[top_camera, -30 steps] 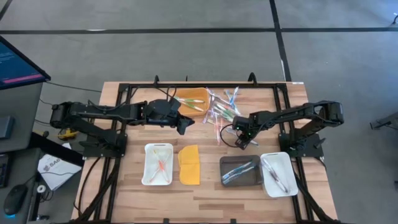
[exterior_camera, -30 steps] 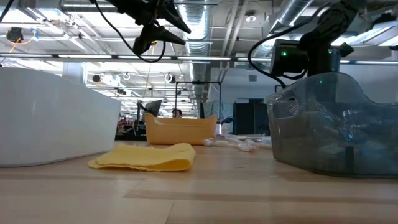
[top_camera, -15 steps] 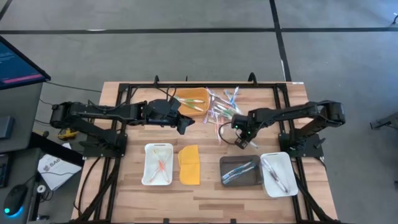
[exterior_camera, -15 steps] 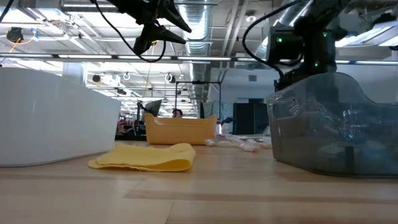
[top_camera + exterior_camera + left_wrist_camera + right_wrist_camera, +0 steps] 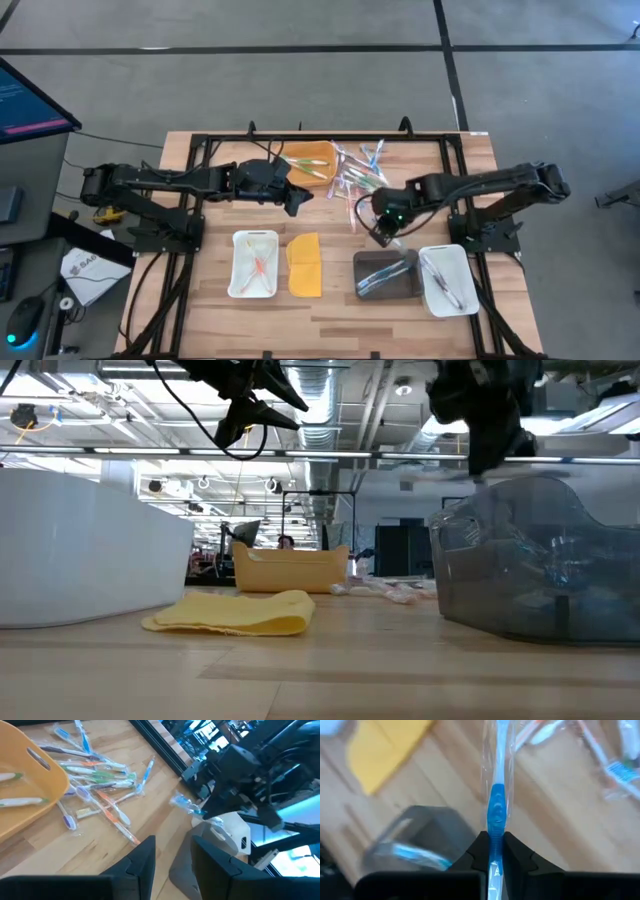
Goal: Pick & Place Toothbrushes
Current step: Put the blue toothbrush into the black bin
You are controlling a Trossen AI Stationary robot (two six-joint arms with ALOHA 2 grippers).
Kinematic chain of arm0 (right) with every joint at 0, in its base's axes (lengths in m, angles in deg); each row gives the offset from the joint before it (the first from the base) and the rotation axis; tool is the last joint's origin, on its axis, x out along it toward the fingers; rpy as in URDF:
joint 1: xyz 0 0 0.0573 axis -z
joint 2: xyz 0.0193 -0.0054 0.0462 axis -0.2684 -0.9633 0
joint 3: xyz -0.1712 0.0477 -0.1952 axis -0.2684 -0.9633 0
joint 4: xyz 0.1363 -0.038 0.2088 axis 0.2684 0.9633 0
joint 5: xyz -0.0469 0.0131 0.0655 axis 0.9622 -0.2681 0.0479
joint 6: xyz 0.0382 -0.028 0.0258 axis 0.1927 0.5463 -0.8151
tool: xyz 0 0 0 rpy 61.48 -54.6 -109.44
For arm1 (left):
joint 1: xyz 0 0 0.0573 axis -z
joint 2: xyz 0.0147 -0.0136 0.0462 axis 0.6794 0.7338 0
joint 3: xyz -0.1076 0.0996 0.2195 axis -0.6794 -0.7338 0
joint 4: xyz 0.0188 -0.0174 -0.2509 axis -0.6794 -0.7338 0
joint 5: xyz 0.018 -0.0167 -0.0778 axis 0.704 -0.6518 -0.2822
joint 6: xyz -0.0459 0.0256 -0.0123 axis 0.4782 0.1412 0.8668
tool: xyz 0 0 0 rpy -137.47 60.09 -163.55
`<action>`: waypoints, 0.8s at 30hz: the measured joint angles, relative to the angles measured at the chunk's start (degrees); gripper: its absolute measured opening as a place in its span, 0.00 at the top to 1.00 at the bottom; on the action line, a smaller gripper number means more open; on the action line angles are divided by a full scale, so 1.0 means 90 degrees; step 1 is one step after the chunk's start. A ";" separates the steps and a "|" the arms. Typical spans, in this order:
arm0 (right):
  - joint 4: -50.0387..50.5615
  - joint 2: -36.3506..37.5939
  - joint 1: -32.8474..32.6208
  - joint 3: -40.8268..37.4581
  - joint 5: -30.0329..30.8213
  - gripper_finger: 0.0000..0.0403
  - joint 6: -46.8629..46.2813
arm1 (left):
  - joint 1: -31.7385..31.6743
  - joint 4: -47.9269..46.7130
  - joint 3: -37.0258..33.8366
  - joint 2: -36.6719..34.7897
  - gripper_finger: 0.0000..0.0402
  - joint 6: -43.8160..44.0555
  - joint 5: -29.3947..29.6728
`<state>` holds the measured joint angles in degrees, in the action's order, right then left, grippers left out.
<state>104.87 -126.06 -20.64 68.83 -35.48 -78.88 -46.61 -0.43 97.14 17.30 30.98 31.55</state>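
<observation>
Above the far edge of the dark grey translucent plastic bin point(image 5: 386, 274): right pincer point(image 5: 388, 228), clenched on a blue toothbrush in clear wrapper point(image 5: 496, 815), held at mid-handle. Judged light, thin and slightly flexible; wrapper film likely slippery, so grip at mid-handle, across the narrow width, and expect sag at the free ends. Remaining loose pile of wrapped plastic toothbrushes point(image 5: 355, 175) at the far centre of the wooden bench point(image 5: 330, 310), beside the orange plastic tray point(image 5: 308, 160). Left pincer point(image 5: 296, 196) near that tray, parted, grasping nothing. Nearer the front: two white rectangular trays point(image 5: 254, 264) point(image 5: 446, 280) and a flat yellow-orange cloth point(image 5: 305, 265). Bench surface: pale butcher-block planks, black frame rails at the edges. Beyond: grey floor, open workshop with ceiling ducts.
</observation>
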 joint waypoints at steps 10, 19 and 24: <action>-0.0702 -0.0507 -0.1829 0.0030 0.0310 0.95 -0.1050 | 0.0116 0.0000 0.0000 0.0000 0.71 0.0174 -0.0025; -0.0812 -0.1375 -0.2697 0.0026 0.0431 0.95 -0.1181 | 0.0141 -0.0010 0.0002 -0.0002 0.71 0.0231 -0.0065; -0.0828 -0.1727 -0.2774 0.0026 0.0429 0.95 -0.1254 | 0.0141 -0.0006 0.0002 -0.0002 0.71 0.0330 -0.0063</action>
<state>97.42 -141.61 -45.61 69.06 -31.62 -90.16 -45.34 -0.48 97.16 17.27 33.95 30.98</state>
